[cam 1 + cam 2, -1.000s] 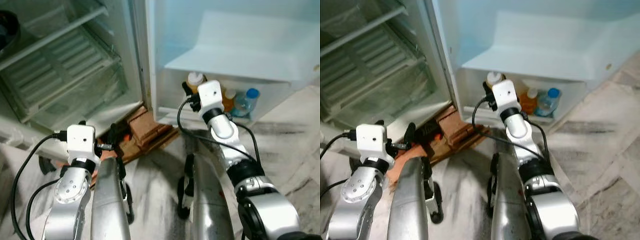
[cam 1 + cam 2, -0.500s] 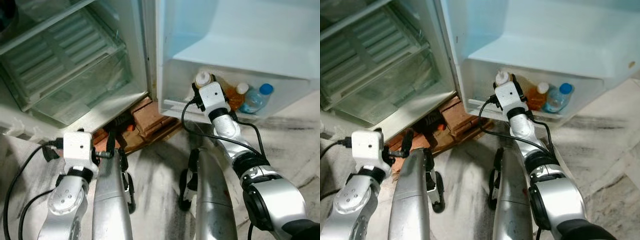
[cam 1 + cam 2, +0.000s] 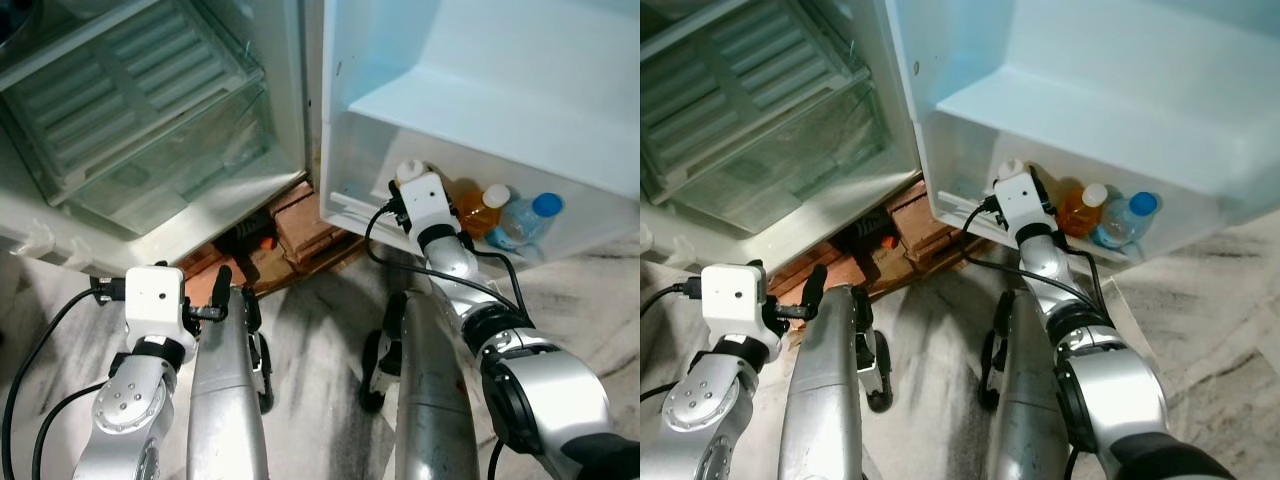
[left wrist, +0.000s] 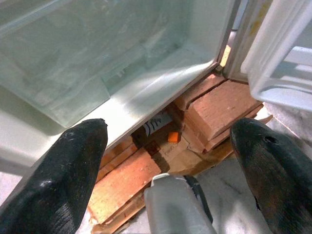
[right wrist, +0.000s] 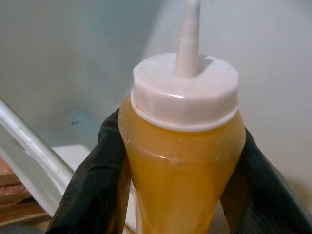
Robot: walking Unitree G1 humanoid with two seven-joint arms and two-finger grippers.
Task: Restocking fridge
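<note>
My right gripper [image 5: 178, 185] pinches the bottle [image 5: 183, 161] below its cap, over the door shelf [image 3: 370, 190]. Feels full, probably squeezy and slick, so grip gently. Left gripper [image 4: 168, 161] spread, idle.

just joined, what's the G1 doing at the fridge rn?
Restocking the door shelf. The right gripper is shut on a squeeze bottle of orange-yellow liquid with a white nozzle cap, holding it at the bottom door shelf of the open fridge. An orange drink bottle and a blue-capped water bottle stand in that shelf. The left gripper is open, low by the bricks under the fridge.
</note>
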